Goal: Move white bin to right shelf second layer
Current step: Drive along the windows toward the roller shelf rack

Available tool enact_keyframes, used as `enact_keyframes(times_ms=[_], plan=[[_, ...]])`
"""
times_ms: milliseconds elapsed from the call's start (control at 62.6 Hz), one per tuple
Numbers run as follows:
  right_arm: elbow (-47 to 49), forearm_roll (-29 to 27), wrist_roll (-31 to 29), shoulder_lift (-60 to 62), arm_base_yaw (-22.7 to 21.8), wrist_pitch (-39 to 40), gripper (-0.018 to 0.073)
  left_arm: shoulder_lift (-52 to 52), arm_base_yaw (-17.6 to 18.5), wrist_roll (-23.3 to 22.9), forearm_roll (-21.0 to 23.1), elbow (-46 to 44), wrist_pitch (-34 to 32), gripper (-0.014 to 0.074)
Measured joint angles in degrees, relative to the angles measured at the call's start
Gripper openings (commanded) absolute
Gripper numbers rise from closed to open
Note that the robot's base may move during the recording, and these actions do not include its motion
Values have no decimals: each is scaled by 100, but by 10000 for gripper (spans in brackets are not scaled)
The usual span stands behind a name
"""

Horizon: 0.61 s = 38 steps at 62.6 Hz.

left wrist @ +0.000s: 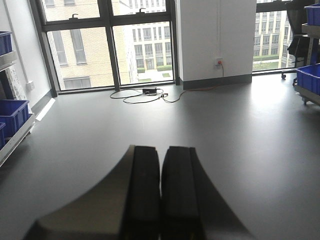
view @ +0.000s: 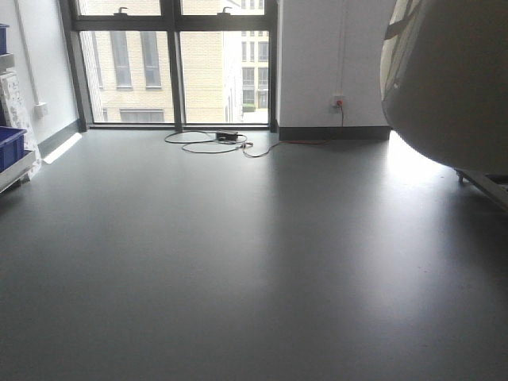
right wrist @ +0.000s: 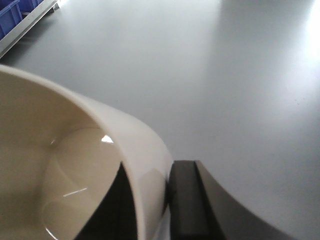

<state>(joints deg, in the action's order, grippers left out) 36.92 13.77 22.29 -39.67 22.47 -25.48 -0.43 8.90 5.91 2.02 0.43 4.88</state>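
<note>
The white bin [right wrist: 75, 165] fills the lower left of the right wrist view, glossy cream, its mouth facing the camera. My right gripper [right wrist: 150, 200] is shut on the bin's wall: one dark finger [right wrist: 187, 200] is outside and the other inside. The bin [view: 452, 79] also shows as a large rounded shape at the upper right of the front view, held in the air. My left gripper [left wrist: 160, 185] is shut and empty, its two dark pads together, pointing over open grey floor. The roller level of the right shelf shows at the right of the left wrist view.
Grey floor [view: 238, 262] stretches to a window wall. A cable coil and small box [view: 222, 139] lie by the window. Blue crates on a left rack [left wrist: 12, 115] and on a right rack [left wrist: 310, 80]. A rack foot [view: 484, 184] shows at right.
</note>
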Motion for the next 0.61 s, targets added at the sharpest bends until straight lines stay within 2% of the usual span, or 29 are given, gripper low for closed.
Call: enact_keyframes(times_ms=[607], plan=[[0, 0, 0, 0, 0, 4, 53, 0, 0, 0, 0, 0, 0, 85]])
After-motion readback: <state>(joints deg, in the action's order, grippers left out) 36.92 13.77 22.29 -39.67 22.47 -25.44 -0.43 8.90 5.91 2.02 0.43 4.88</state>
